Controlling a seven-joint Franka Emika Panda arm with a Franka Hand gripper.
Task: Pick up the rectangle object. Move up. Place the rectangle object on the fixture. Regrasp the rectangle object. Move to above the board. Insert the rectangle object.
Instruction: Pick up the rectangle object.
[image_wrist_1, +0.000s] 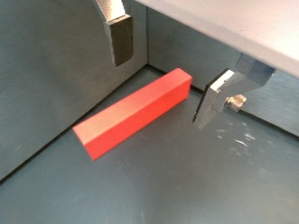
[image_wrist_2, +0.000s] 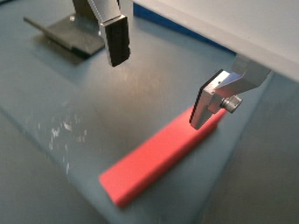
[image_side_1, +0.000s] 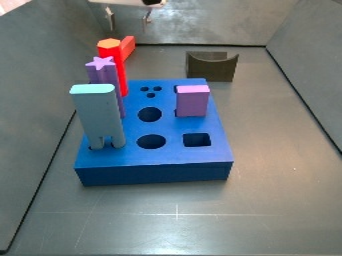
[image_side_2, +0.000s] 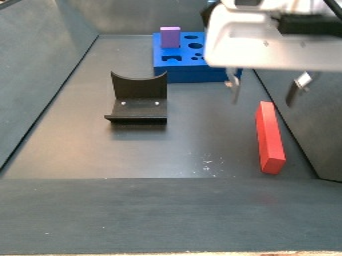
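Note:
The rectangle object is a long red bar lying flat on the grey floor beside the right wall. It also shows in both wrist views and at the back in a side view. My gripper is open and empty, hovering over the bar's middle; the bar runs lengthwise along the gap between the fingers. In both wrist views the gripper has nothing between its fingers. The dark fixture stands apart to the left. The blue board is further off.
On the board stand a pale-blue block, a purple block, a purple star piece and a red hexagon-topped peg. Grey walls enclose the floor; the right wall is close to the bar.

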